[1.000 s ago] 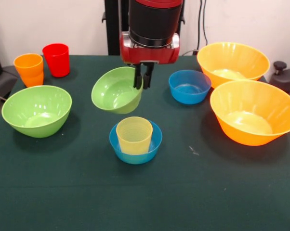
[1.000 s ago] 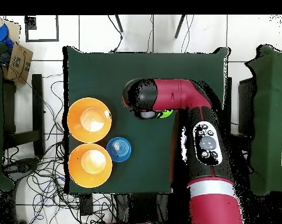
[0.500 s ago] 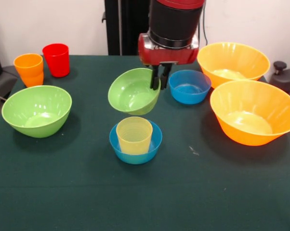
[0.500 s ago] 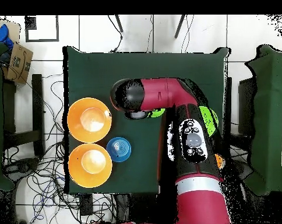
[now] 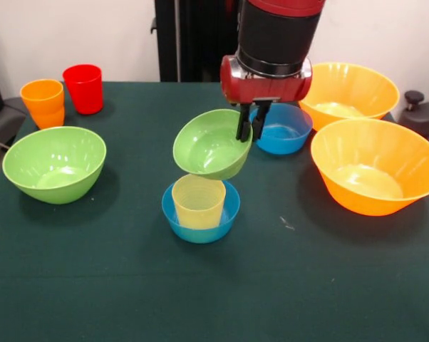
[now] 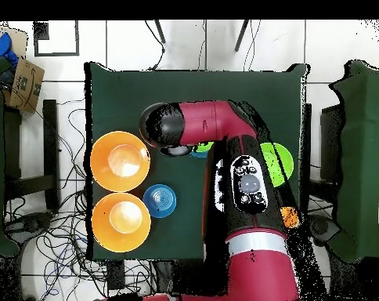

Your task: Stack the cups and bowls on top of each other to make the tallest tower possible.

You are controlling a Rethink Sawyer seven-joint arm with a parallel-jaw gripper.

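Note:
My gripper [image 5: 249, 132] is shut on the right rim of the small green bowl [image 5: 210, 152], which hangs tilted in the air. Its underside sits just above the rim of the pale yellow cup [image 5: 198, 203]. That cup stands upright inside a small blue bowl [image 5: 200, 217] at mid-table. A second small blue bowl [image 5: 280, 128] [image 6: 160, 201] rests behind the gripper. Two very large orange bowls [image 5: 345, 87] [image 5: 375, 165] stand at the right. In the overhead view the arm [image 6: 224, 133] hides the gripper and the held bowl.
A large green bowl [image 5: 54, 162] [image 6: 280, 163] sits at the left of the front view. Behind it are an orange cup [image 5: 43, 102] [image 6: 289, 217] and a red cup [image 5: 83, 87]. The orange bowls [image 6: 120, 161] [image 6: 120, 222] lie side by side in the overhead view.
The gripper has carried the small green bowl to the right in the front view, from left of the yellow cup to just above it.

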